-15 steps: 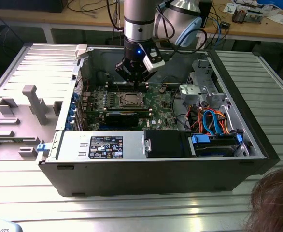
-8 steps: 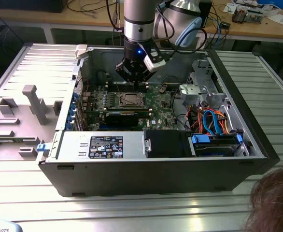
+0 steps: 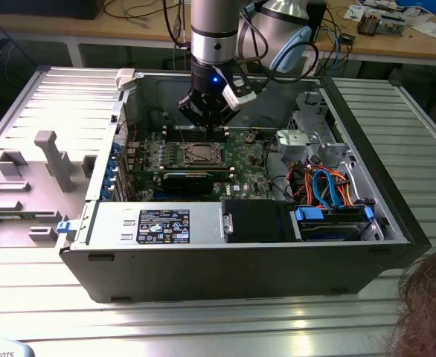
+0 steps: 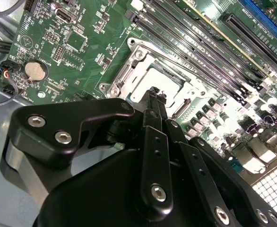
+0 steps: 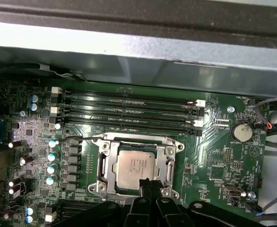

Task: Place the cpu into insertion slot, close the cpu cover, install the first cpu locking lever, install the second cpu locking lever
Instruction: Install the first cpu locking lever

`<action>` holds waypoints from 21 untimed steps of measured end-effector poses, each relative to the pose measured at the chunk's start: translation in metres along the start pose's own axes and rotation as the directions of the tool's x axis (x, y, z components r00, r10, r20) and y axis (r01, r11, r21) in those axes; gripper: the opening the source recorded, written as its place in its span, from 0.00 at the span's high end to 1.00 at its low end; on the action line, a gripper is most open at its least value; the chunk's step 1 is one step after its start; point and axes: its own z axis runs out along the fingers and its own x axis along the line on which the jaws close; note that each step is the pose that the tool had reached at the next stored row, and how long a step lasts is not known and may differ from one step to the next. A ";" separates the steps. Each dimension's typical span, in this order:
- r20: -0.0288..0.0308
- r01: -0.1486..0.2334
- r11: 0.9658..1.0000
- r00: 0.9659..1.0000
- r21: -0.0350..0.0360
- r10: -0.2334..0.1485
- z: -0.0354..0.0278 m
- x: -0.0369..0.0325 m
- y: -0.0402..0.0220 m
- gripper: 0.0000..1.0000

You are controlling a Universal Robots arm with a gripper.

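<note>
The cpu (image 5: pixel 135 168) lies flat in the insertion slot (image 5: pixel 105 185), its dull silver top showing; it appears too in the second wrist view (image 4: pixel 164 81) and the exterior view (image 3: pixel 203 154). The cpu cover (image 5: pixel 168 156) lies down around it as a silver frame with a square window (image 4: pixel 129 71). A thin wire lever (image 5: pixel 77 138) runs along the socket's far edge. My gripper (image 5: pixel 146 182) hangs just above the cpu's near edge, its black fingers together with nothing seen between them (image 4: pixel 153 92). In the exterior view the gripper (image 3: pixel 207 132) sits low over the green board, inside the open case.
Long black memory slots (image 5: pixel 129 111) run beside the socket, a coin battery (image 5: pixel 242 131) farther off. A long black card (image 3: pixel 196 178), the power supply (image 3: pixel 158 223) and a drive bay with blue and orange cables (image 3: pixel 329 190) crowd the case. A person's hair (image 3: pixel 426 305) shows nearby.
</note>
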 end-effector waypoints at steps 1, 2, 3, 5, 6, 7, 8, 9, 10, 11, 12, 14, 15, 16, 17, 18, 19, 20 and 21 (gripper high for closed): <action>0.000 0.008 1.000 1.000 0.000 -0.008 0.0000 0.0000 0.0000 0.89; 0.000 0.011 1.000 1.000 0.000 -0.011 0.0000 0.0000 0.0000 0.89; 0.001 0.014 1.000 1.000 0.000 -0.014 0.0000 0.0000 0.0000 0.89; 0.001 0.023 1.000 1.000 0.000 -0.023 0.0000 0.0000 0.0000 0.89; 0.001 0.028 1.000 1.000 0.000 -0.028 0.0000 0.0000 0.0000 0.89; 0.001 0.030 1.000 1.000 0.000 -0.030 0.0000 0.0000 0.0000 0.89; 0.001 0.032 0.999 0.999 0.000 -0.032 0.0000 0.0000 0.0000 0.89; 0.002 0.036 0.999 0.999 0.000 -0.036 0.0000 0.0000 0.0000 0.89; 0.002 0.040 0.999 0.999 0.000 -0.040 0.0000 0.0000 0.0000 0.89; 0.002 0.042 0.999 0.999 0.000 -0.042 0.0000 0.0000 0.0000 0.89; 0.002 0.044 0.999 0.999 0.000 -0.044 0.0000 0.0000 0.0000 0.89; 0.002 0.050 0.999 0.999 0.000 -0.050 0.0000 0.0000 0.0000 0.89; 0.002 0.052 0.999 0.999 0.000 -0.052 0.0000 0.0000 0.0000 0.89; 0.003 0.055 0.998 0.998 0.000 -0.055 0.0000 0.0000 0.0000 0.89; 0.003 0.057 0.998 0.998 0.000 -0.057 0.0000 0.0000 0.0000 0.89; 0.003 0.059 0.998 0.998 0.000 -0.059 0.0000 0.0000 0.0000 0.89; 0.003 0.062 0.998 0.998 0.000 -0.062 0.0000 0.0000 0.0000 0.89; 0.003 0.063 0.998 0.998 0.000 -0.063 0.0000 0.0000 0.0000 0.89; 0.003 0.066 0.998 0.998 0.000 -0.066 0.0000 0.0000 0.0000 0.89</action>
